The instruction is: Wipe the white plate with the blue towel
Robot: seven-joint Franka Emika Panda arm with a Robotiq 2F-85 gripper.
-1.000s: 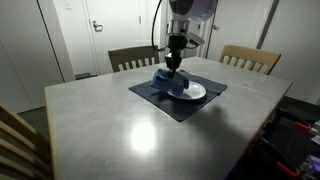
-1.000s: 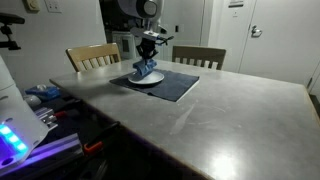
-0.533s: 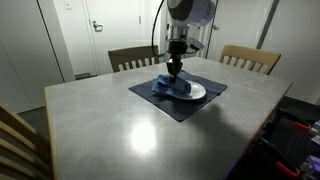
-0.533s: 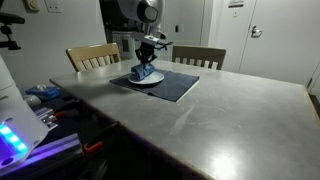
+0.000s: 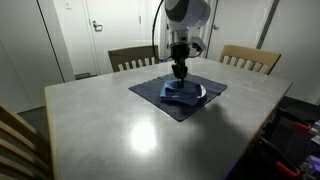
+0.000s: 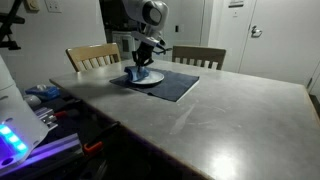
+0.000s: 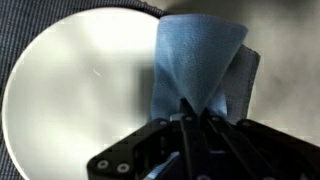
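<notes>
The white plate fills the wrist view; in both exterior views it lies on a dark placemat. The blue towel hangs bunched from my gripper and drapes onto the plate's right part. It also shows under the gripper in both exterior views. My gripper points down at a slant over the plate, its fingers closed together on the towel's top fold.
The dark placemat lies at the far side of a grey table. Wooden chairs stand behind the table. Equipment sits off the table's edge.
My gripper has moved with the towel across the plate, from its left part toward its middle and right in an exterior view. The towel stays gripped.
</notes>
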